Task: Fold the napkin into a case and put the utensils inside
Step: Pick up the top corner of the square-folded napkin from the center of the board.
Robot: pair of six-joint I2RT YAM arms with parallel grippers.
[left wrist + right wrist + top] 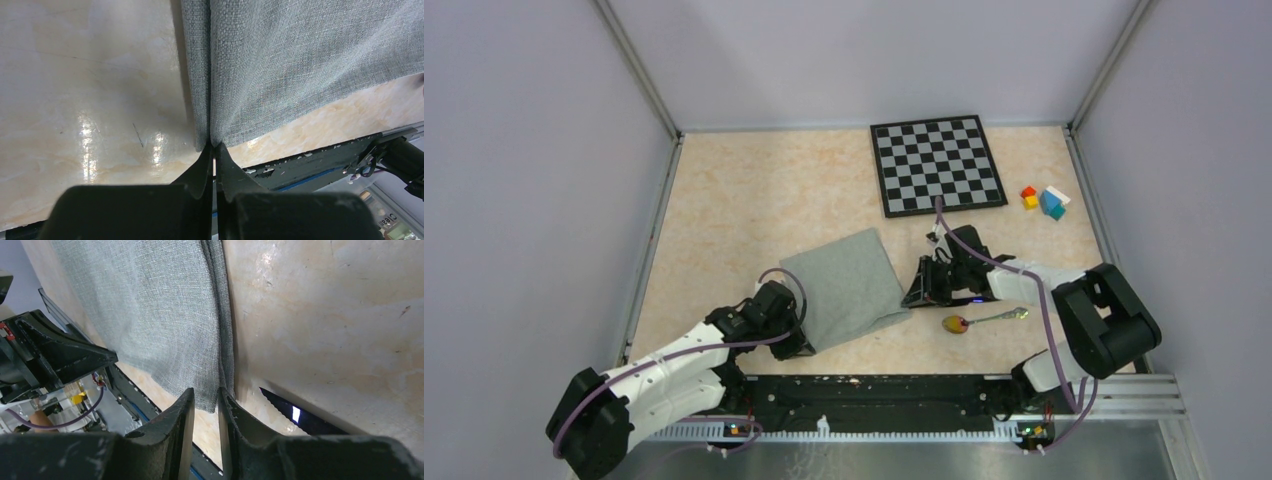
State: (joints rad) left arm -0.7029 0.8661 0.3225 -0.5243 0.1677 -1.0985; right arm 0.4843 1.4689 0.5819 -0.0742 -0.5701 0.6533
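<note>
Napkin (846, 285), grey-green woven cloth, square, flat, bench (754, 190) near-edge ctr; L gripper fingertips tight on one near corner, R gripper part open at the other.

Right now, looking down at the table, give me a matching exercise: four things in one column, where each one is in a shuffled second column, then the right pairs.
Things
1. napkin
2. chessboard
3. spoon
4. blocks

Places
A. just right of the chessboard
B. lying just on the near side of the right gripper
C. at the far side of the table
D. pinched by the left gripper, with the right gripper part open at another corner

Pairs: 1-D, 2-C, 3-B, 4-A
</note>
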